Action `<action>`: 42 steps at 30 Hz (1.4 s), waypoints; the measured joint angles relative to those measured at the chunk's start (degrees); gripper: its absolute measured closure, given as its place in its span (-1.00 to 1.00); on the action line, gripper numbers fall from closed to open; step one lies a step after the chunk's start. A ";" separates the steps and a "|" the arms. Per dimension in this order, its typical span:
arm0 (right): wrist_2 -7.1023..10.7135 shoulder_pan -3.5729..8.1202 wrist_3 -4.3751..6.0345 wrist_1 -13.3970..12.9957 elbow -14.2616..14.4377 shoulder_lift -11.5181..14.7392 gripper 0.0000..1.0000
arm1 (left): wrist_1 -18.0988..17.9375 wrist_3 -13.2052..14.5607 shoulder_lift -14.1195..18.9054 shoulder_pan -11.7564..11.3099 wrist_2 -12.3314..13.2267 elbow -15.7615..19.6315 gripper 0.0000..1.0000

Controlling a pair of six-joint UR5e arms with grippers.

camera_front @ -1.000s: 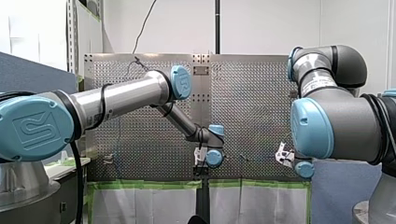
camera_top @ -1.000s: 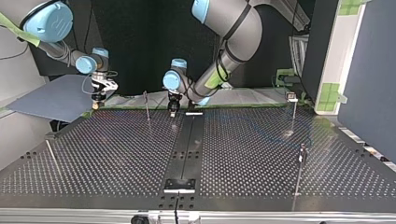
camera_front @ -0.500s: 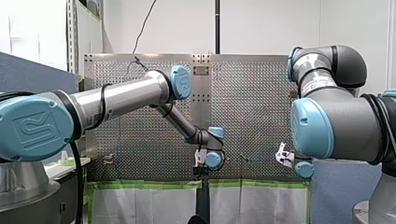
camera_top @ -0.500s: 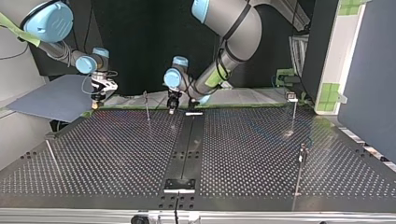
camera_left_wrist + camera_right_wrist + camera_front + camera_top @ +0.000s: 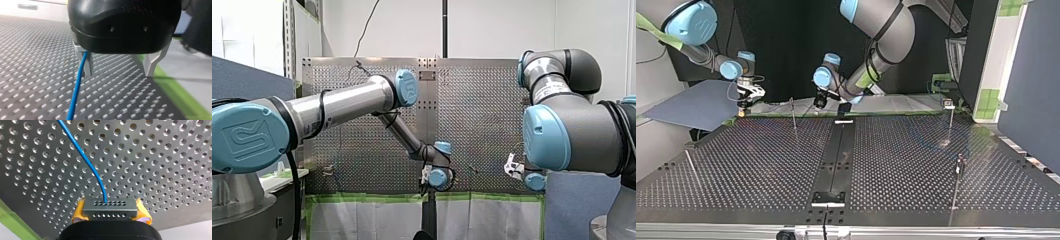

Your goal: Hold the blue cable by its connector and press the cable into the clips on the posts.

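Right end effector is clamping the connector, anchoring the cable | left end effector is hanging wide open beside the cable, likely poised to press it.

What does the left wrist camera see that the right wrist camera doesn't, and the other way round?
Only the left wrist view shows my left claw. It is black, with two metal fingers standing apart, and the blue cable runs past one of them. Only the right wrist view shows my right claw, its yellow pads shut on the grey connector where the cable begins. Both show the blue cable, the table full of holes and a green strip at its edge.
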State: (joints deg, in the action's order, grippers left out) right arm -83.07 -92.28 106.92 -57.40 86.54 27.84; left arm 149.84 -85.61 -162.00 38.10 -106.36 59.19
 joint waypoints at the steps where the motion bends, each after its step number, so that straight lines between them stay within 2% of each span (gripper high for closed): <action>1: 0.00 -0.04 0.03 0.06 0.00 0.00 1.00 | 0.07 0.35 0.03 0.12 0.09 0.41 -1.00; 5: 0.03 -0.12 0.24 0.32 0.00 -0.01 1.00 | 0.28 0.97 0.47 0.66 1.08 1.98 -1.00; 12: 0.47 -0.35 0.46 0.91 0.00 -0.01 1.00 | 0.04 0.69 3.61 1.87 4.01 5.49 -1.00; 18: 0.53 -0.55 0.49 0.89 0.00 -0.09 1.00 | 0.41 0.63 5.08 2.95 5.07 8.08 -1.00; 31: 0.53 -0.90 0.57 0.99 0.00 -0.17 1.00 | 0.47 0.02 5.50 6.20 5.05 8.54 -1.00; 42: 0.53 -1.11 0.92 0.97 0.00 -0.26 1.00 | 0.33 -0.69 7.07 8.44 3.21 7.40 -1.00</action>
State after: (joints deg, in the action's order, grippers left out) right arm -82.54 -93.38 107.84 -56.43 86.54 27.58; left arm 150.17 -86.30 -154.94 46.53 -103.15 66.59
